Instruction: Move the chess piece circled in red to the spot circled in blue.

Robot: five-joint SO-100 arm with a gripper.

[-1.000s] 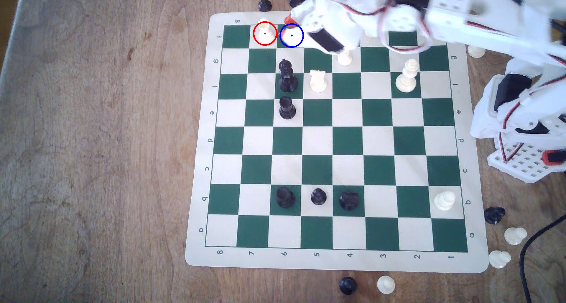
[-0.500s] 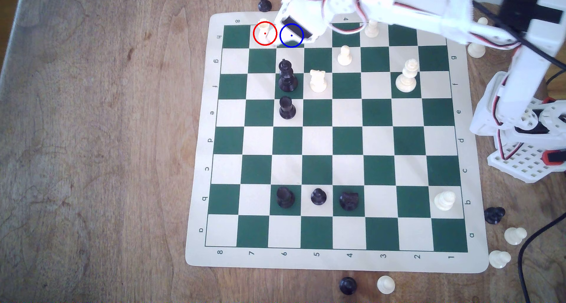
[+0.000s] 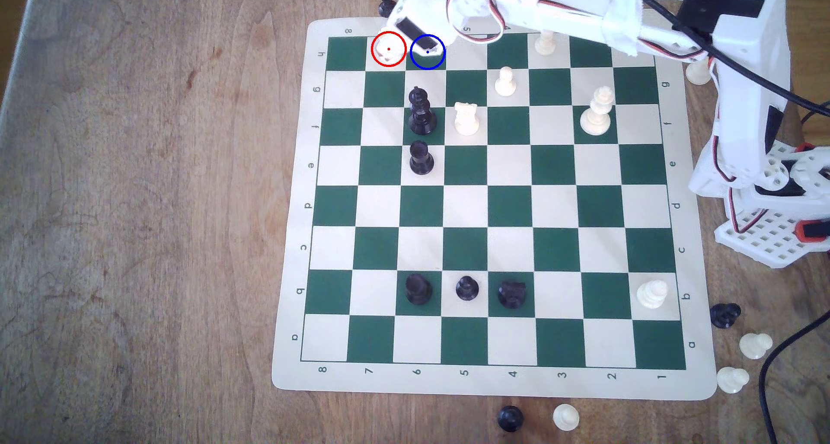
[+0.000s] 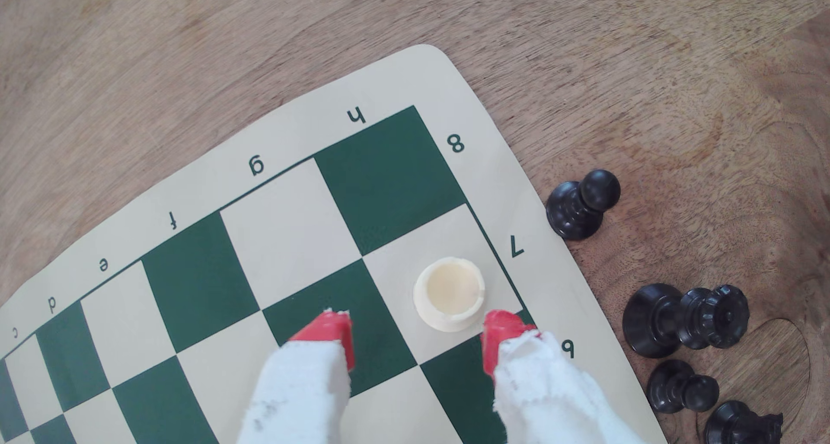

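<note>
Wrist view: gripper (image 4: pixel 417 336) spread wide, empty, white rook (image 4: pixel 450 293) on h7 just past its red tips toward 12 o'clock; off-centre closing risks toppling it short of blue-ringed h6 (image 3: pixel 427 60).

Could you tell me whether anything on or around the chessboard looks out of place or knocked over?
Mostly tidy: board pieces stand upright. A large black piece also stands upright on the wooden table, just off the board's edge near other black pieces.
</note>
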